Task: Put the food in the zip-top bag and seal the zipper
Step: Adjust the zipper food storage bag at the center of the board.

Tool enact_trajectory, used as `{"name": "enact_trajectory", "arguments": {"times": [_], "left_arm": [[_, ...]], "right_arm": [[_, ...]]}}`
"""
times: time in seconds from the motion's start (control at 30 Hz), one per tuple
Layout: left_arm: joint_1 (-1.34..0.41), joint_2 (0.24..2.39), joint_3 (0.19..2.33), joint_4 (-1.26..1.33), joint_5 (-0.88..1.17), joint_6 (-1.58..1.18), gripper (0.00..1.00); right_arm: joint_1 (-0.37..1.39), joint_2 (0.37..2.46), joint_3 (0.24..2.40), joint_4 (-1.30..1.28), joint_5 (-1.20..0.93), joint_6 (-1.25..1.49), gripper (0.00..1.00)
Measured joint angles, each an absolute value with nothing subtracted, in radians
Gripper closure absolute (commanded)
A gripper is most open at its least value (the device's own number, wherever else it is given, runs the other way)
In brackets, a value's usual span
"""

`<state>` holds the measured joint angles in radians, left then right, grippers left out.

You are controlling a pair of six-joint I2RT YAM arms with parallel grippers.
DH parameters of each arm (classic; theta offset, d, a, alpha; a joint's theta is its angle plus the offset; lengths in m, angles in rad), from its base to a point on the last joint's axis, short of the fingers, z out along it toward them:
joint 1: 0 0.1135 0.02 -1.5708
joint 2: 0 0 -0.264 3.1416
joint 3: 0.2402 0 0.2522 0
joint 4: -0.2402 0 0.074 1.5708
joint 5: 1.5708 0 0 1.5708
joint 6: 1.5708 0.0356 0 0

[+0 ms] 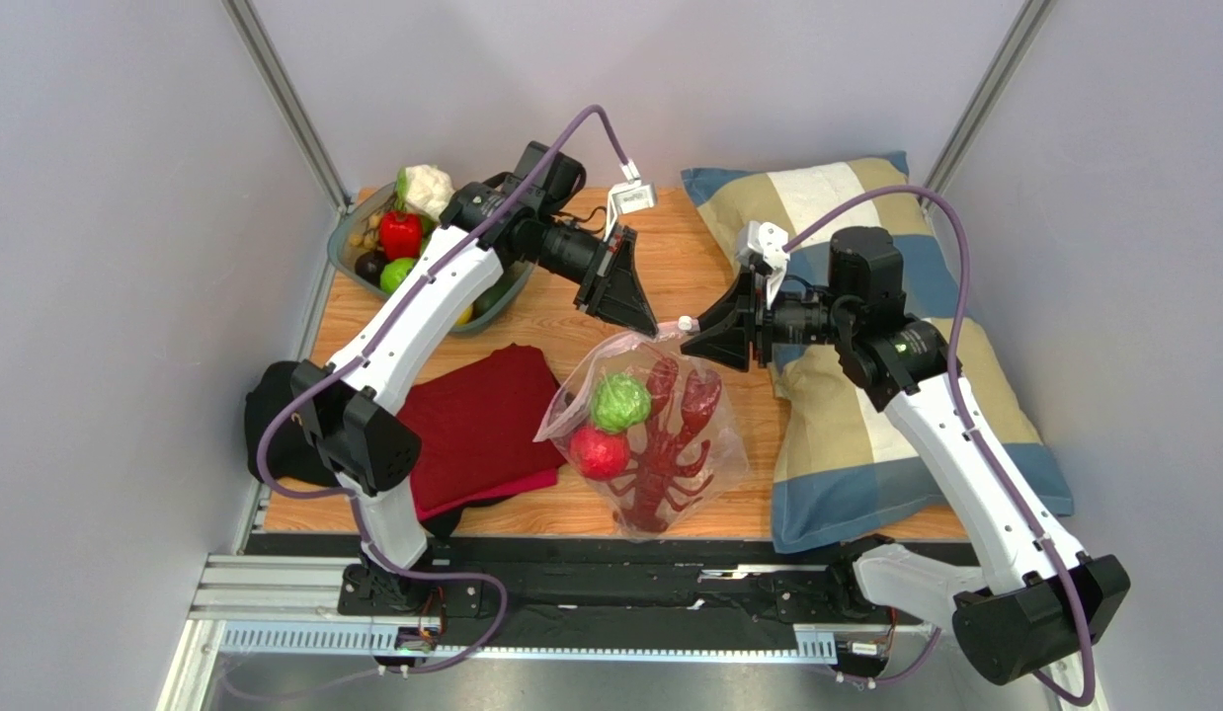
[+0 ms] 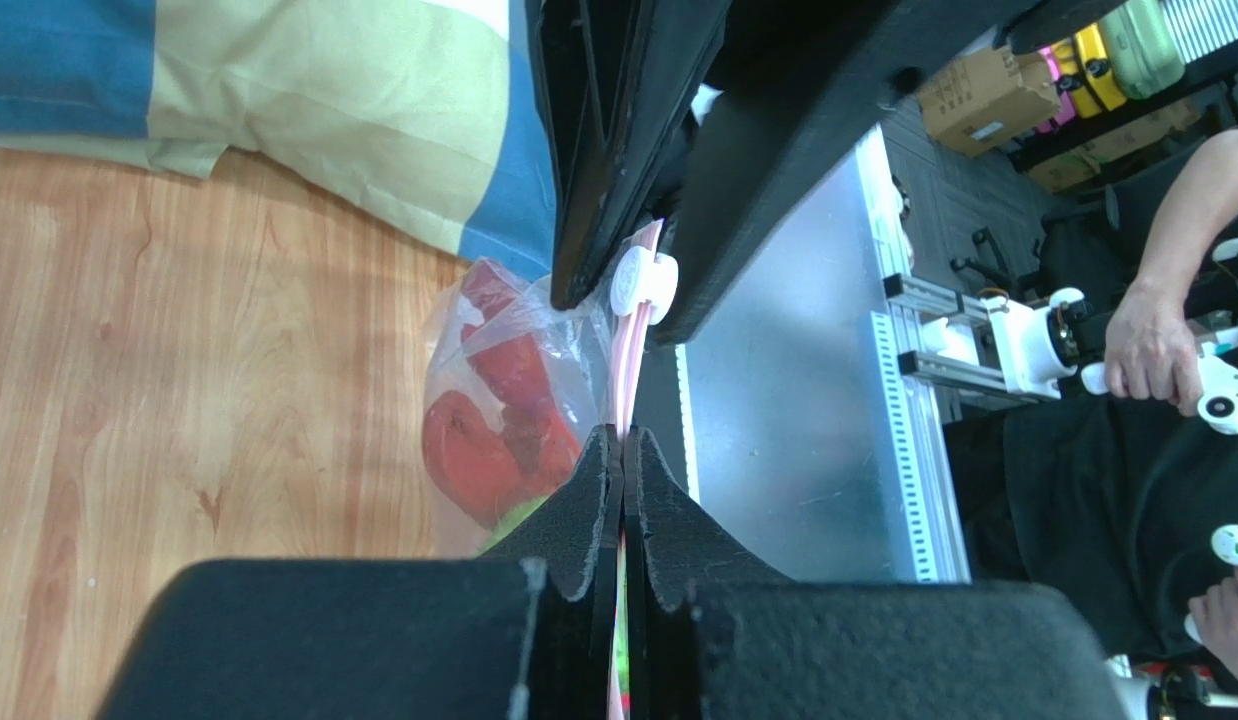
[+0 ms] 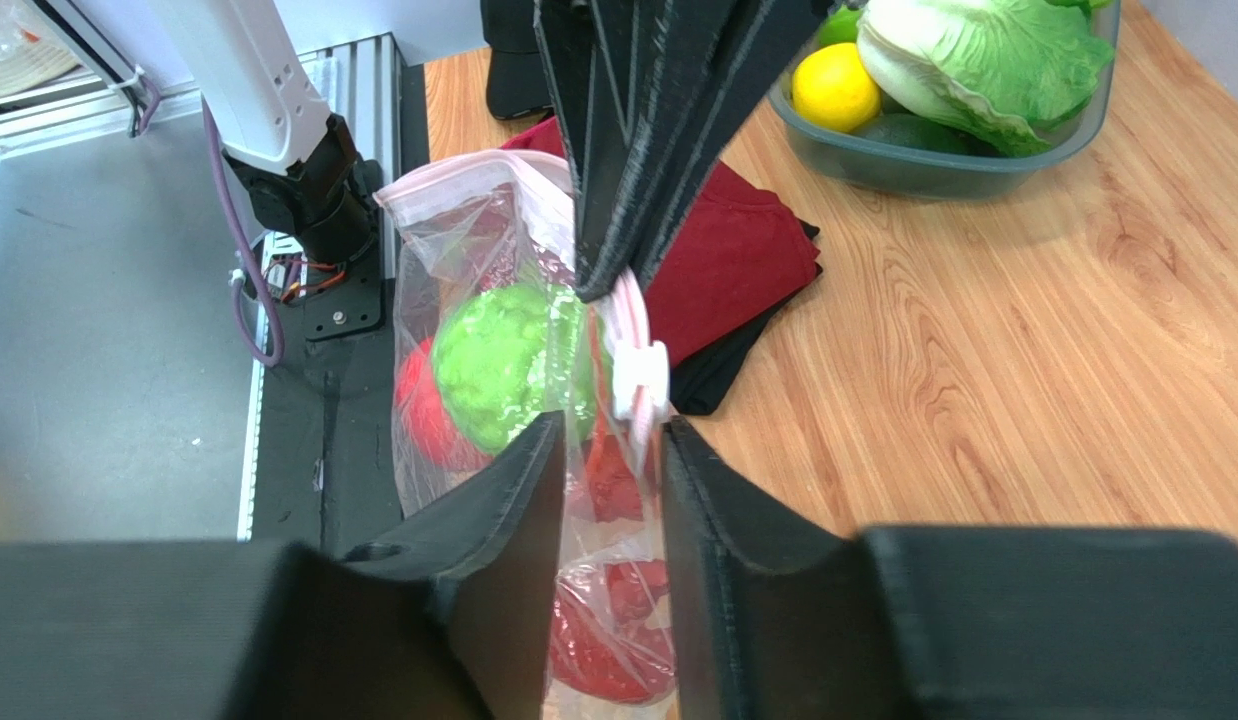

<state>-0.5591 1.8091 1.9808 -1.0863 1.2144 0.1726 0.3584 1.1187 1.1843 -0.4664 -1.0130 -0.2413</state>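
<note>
From above, the zip-top bag (image 1: 570, 403) is hanging above the table (image 1: 692, 267), holding the lobster (image 1: 671, 445), green ball (image 1: 619, 402) and red fruit (image 1: 600, 452). Left wrist: my left gripper (image 2: 622, 443) is clamping the zipper (image 2: 628, 353). Right wrist: my right gripper (image 3: 613, 435) is gaping slightly, straddling it.

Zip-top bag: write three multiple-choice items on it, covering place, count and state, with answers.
1. The zip-top bag is: A in the air between the red cloth and the pillow; B on top of the pillow; C on the floor.
2. Food pieces inside it: A one; B three; C five.
3. The left gripper is: A wide open; B shut on the zipper; C out of view.
Answers: 1 A, cloth and pillow flank it. 2 B, green ball, red fruit and lobster show through. 3 B, it clamps the pink strip.
</note>
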Motion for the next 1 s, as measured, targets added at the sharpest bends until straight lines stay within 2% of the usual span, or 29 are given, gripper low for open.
{"name": "enact_trajectory", "arguments": {"times": [0.07, 0.13, 0.27, 0.37, 0.53, 0.57, 0.7, 0.83, 0.9, 0.93, 1.0], "left_arm": [[-0.561, 1.796, 1.971, -1.072, 1.220, 0.169, 1.00], [-0.562, 1.779, 1.951, -1.055, 1.224, 0.165, 1.00], [-0.562, 1.752, 1.921, -1.033, 1.227, 0.162, 1.00], [-0.562, 1.741, 1.910, -1.023, 1.225, 0.162, 1.00], [-0.570, 1.738, 1.905, -1.018, 1.217, 0.162, 1.00], [-0.572, 1.737, 1.904, -1.017, 1.214, 0.162, 1.00], [-0.576, 1.735, 1.904, -1.015, 1.202, 0.162, 1.00], [-0.577, 1.732, 1.903, -1.003, 1.182, 0.155, 0.54], [-0.580, 1.722, 1.892, -0.978, 1.156, 0.147, 0.44], [-0.582, 1.710, 1.878, -0.955, 1.134, 0.138, 0.36], [-0.591, 1.677, 1.848, -0.910, 1.082, 0.128, 0.36]], "right_arm": [[0.359, 1.119, 1.181, -0.464, -1.015, -0.242, 0.81], [0.359, 1.119, 1.176, -0.462, -1.017, -0.244, 0.99], [0.360, 1.118, 1.172, -0.458, -1.022, -0.242, 1.00], [0.364, 1.117, 1.171, -0.450, -1.022, -0.234, 0.95], [0.374, 1.116, 1.171, -0.451, -1.021, -0.226, 0.94], [0.377, 1.116, 1.171, -0.452, -1.020, -0.226, 0.99], [0.385, 1.114, 1.172, -0.455, -1.020, -0.227, 1.00], [0.386, 1.113, 1.172, -0.460, -1.018, -0.235, 1.00], [0.390, 1.110, 1.172, -0.465, -1.012, -0.239, 1.00], [0.392, 1.108, 1.172, -0.468, -1.011, -0.241, 1.00], [0.393, 1.100, 1.172, -0.473, -1.010, -0.245, 1.00]]}}
